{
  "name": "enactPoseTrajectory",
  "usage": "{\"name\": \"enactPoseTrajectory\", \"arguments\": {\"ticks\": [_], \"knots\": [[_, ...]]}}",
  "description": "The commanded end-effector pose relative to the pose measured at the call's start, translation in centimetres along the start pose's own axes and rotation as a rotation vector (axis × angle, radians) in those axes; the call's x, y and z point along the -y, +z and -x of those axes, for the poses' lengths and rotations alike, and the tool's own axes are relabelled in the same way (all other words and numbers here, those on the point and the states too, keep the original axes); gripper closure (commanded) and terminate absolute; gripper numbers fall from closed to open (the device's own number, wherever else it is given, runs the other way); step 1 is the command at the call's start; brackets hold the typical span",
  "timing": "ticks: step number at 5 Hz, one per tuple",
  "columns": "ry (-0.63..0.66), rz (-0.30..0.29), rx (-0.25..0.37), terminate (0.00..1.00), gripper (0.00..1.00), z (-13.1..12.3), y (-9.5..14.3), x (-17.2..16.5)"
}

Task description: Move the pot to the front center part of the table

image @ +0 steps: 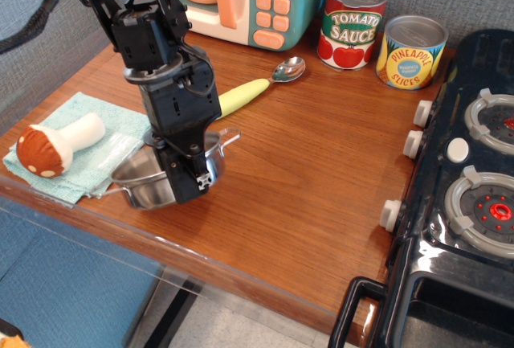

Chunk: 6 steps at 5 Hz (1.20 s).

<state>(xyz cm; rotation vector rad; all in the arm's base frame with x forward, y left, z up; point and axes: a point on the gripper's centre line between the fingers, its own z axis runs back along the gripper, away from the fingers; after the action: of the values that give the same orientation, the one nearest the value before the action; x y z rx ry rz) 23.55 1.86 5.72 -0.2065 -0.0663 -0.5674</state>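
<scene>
Pincer (186, 178) clamped on pot (144, 183)

Arm is all matte black, built from blocky stacked housings with exposed brackets, recesses and small screws; near the table's back-left corner a thick black cable (36, 17) loops off it. Gripper (186, 181) is the same black, a long boxy body tapering down, with a small white square tag with dark markings near its lower tip. No other colours or labels legible on the body.
</scene>
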Motion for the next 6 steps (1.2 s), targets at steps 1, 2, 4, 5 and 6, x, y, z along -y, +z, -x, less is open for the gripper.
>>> {"name": "enactPoseTrajectory", "arguments": {"ticks": [1,2,4,5,6], "knots": [[-0.003,-0.044,0.015,0.0,0.0,0.9,1.8,0.2],[0.022,-0.067,0.078,0.0,0.0,1.4,3.9,0.7],[0.241,-0.273,0.155,0.0,0.0,2.8,7.3,0.4],[0.321,-0.268,0.108,0.0,0.0,3.2,6.9,-0.5],[0.364,-0.27,0.096,0.0,0.0,3.5,7.3,-1.2]]}}
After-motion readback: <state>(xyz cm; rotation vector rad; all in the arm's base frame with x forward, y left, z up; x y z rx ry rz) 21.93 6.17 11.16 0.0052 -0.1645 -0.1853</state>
